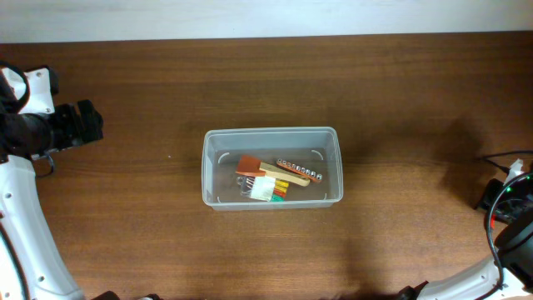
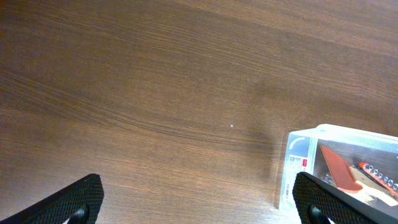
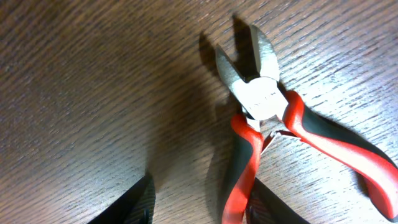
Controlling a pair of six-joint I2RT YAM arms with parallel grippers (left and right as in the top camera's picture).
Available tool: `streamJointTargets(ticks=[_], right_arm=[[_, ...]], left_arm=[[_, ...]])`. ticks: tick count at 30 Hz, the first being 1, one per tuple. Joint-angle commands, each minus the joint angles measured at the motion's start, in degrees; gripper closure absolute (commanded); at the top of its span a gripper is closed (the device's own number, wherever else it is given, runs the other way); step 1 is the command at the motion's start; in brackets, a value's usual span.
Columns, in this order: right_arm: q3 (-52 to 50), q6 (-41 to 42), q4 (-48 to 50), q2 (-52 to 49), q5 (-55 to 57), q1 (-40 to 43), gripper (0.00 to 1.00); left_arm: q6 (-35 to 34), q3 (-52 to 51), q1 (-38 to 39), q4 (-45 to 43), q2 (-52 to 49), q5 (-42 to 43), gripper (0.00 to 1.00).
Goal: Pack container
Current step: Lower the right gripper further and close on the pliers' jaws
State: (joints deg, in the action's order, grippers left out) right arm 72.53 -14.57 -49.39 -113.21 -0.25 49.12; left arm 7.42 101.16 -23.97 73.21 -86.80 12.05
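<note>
The container [image 1: 271, 132], a clear plastic bin, sits mid-table and holds several small tools, among them an orange-handled one [image 1: 250, 165] and a metal bit strip [image 1: 300, 172]. Its left end shows in the left wrist view [image 2: 298, 140]. My left gripper [image 1: 87, 123] is open and empty over bare wood [image 2: 199, 199], well left of the bin. In the right wrist view, red-and-black cutting pliers [image 3: 261, 99] lie on the table. My right gripper [image 3: 199, 205] is open, low over them, with one pliers handle between its fingers beside the right finger.
The right arm's gripper and cables [image 1: 508, 208] are at the table's right edge. The pliers do not show clearly in the overhead view. Brown wooden tabletop [image 1: 400, 83] surrounds the bin.
</note>
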Motion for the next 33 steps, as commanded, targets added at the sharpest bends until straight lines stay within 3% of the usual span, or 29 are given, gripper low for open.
streamJointTargets(ticks=[1, 22, 33], right_arm=[[-0.9, 3.15, 0.61, -0.76, 0.9, 0.13, 0.55], [-0.9, 10.6, 0.83, -0.74, 3.96, 0.13, 0.63], [-0.9, 10.6, 1.2, -0.74, 3.93, 0.13, 0.73]], left_arm=[[-0.5, 1.16, -0.2, -0.07, -0.09, 0.61, 0.01], [-0.5, 1.16, -0.2, -0.07, -0.09, 0.61, 0.01], [-0.5, 1.16, -0.2, -0.07, -0.09, 0.61, 0.01]])
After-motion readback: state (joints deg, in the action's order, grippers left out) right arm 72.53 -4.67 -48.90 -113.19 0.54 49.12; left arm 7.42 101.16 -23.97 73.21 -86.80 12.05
